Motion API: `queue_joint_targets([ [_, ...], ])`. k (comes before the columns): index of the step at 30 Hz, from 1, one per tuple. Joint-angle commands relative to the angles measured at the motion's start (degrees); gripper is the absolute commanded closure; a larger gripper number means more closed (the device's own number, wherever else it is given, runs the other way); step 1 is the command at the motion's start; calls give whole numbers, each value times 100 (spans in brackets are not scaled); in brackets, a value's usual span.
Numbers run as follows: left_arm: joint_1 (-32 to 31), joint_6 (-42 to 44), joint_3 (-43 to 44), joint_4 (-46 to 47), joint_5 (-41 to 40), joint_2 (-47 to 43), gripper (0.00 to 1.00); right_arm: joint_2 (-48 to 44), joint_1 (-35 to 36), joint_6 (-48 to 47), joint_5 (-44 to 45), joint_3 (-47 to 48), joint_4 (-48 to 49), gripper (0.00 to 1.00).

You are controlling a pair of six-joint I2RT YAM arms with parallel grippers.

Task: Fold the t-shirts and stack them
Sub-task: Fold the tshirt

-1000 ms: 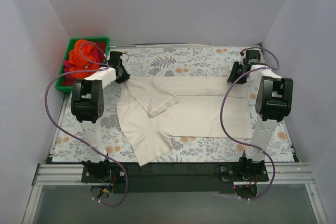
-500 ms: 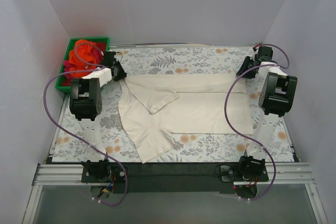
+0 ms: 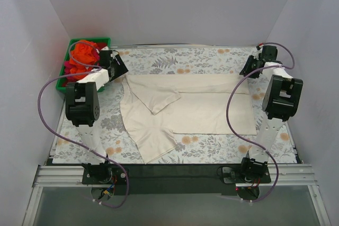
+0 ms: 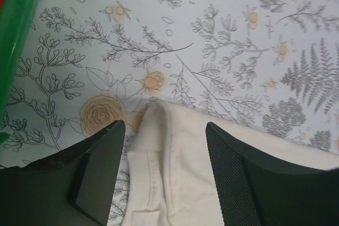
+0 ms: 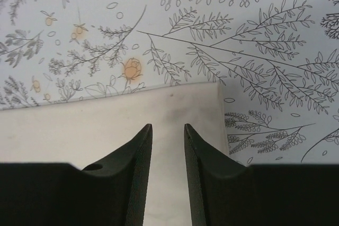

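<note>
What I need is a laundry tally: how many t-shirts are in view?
3. A cream t-shirt spread on the tablecloth; an orange t-shirt and a red-magenta t-shirt bunched in the green bin, far left. Others may hide beneath.

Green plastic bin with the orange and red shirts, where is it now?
Top view: the green plastic bin sits at the floral-clothed table's far-left corner, beside the left gripper, left of the cream cloth t-shirt.
</note>
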Motion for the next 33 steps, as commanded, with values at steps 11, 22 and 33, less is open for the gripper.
queue_joint_targets([
  [11, -610, -358, 151, -151, -172, -355, 72, -466, 164, 306, -422, -675, 348, 70],
  [22, -523, -516, 108, -362, -673, 198, 78, 17, 6, 314, -141, -623, 419, 71],
  [33, -382, -218, 1705, -582, -577, 1455, 77, 1054, -82, 227, 27, 739, 313, 70],
])
